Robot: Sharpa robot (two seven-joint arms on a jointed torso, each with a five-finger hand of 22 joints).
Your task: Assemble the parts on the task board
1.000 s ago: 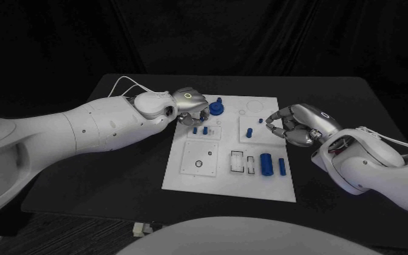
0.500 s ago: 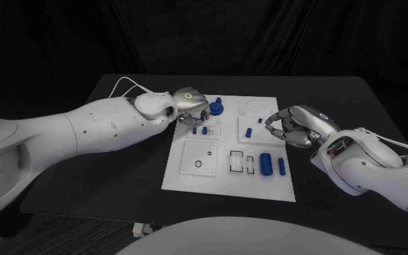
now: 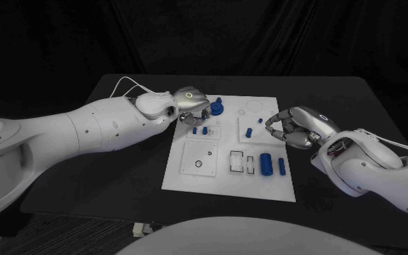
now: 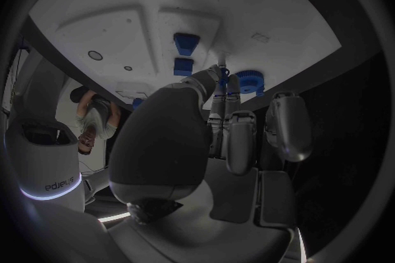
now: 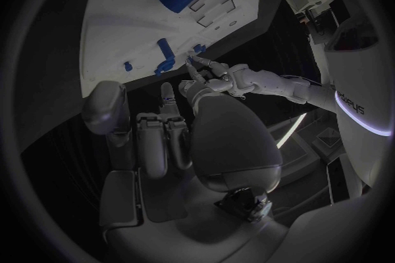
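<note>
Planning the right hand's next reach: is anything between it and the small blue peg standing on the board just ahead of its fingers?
Nothing visible. The right hand hangs beside the task board; bare white board separates it from the blue peg.

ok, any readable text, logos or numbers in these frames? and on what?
"sharpa", seen upside down: on the white robot body, left wrist view.
Partial logo, sideways, on the same body in the right wrist view: not fully readable.
Task board: no text or numbers readable.

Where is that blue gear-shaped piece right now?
In the head view the blue gear stands near the task board's far left corner, right beside the left hand.
</note>
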